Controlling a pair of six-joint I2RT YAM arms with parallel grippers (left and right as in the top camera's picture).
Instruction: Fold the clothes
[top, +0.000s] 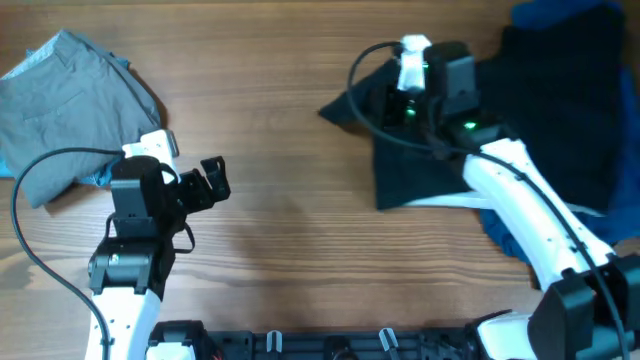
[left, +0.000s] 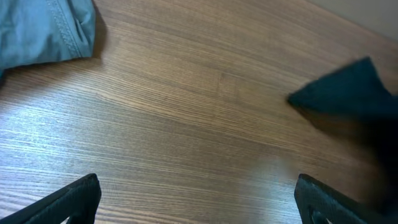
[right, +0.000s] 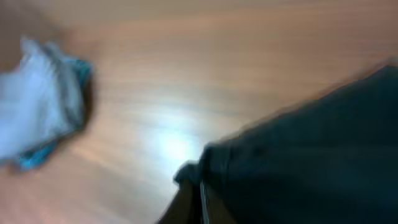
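Dark garment (top: 520, 130) lies at far right of table (top: 300, 120), over blue cloth (top: 560, 15). Right gripper (top: 398, 98) looks pinched on its left edge; view blurred. Left gripper (top: 207, 185) hangs with fingers apart over bare wood. Step: spreading, probably. Next: flatten cloth before folding.

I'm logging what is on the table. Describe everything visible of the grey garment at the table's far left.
The grey garment lies folded on the wooden table, at the overhead view's upper left. It looks like soft woven cloth with a stitched hem. A light blue patch shows at its lower edge. The left arm's black cable passes over its lower part. The left gripper hangs open beside it, not touching.
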